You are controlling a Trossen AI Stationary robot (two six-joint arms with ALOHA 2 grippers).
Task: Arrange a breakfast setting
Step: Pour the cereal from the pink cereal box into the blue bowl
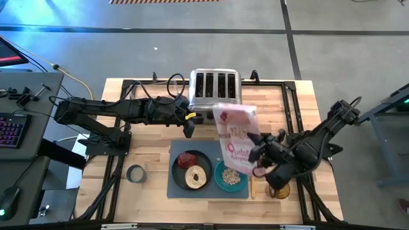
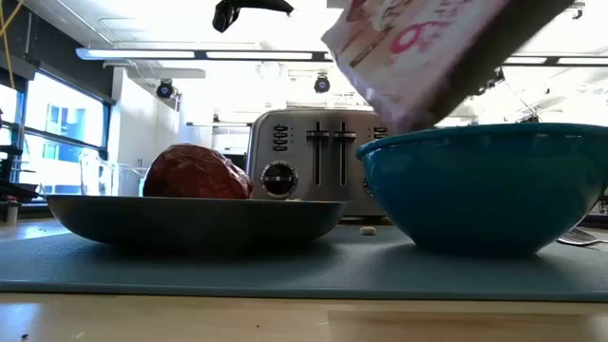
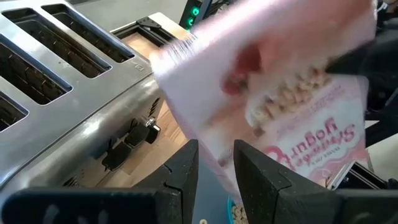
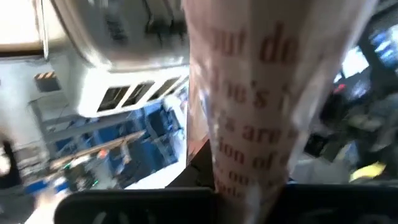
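Desk (image 1: 153, 160): light wood, carrying all items listed below.

Toaster (image 1: 215, 89): chrome, four slots, set at the far middle of the desk.

Cereal bag (image 1: 235, 137): pink and white, held in the air between the toaster and the teal bowl. Its long axis is tilted, the lower end hanging directly over the bowl's far rim, as confirmed in the low view. The bag is gripped by the right tool (image 1: 261, 153), whose fingers are closed on its right side. On this relation the coming move is judged to turn: the bowl lies just near and left of the right tool, under the bag's lower end, and the right arm is the nearer of the two.

Mat (image 1: 177, 185): grey, rectangular, laid at the near middle of the desk.

Plate (image 1: 192, 170): dark grey, round, placed on the left part of the mat.

Teal bowl (image 1: 231, 176): placed on the right part of the mat, just beside the plate; beige cereal (image 1: 231, 177) is seen inside.

Ring (image 1: 196, 177): tan, bagel-like, lying on the near part of the plate.

Food lump (image 1: 186, 159): dark red, lying on the far part of the plate.

Spoon (image 1: 252, 187): wooden handle, lying just right of the bowl.

Left tool (image 1: 189, 126): held above the desk near the toaster's left end, fingers parted, nothing held.

Cup: grey, left of the mat.
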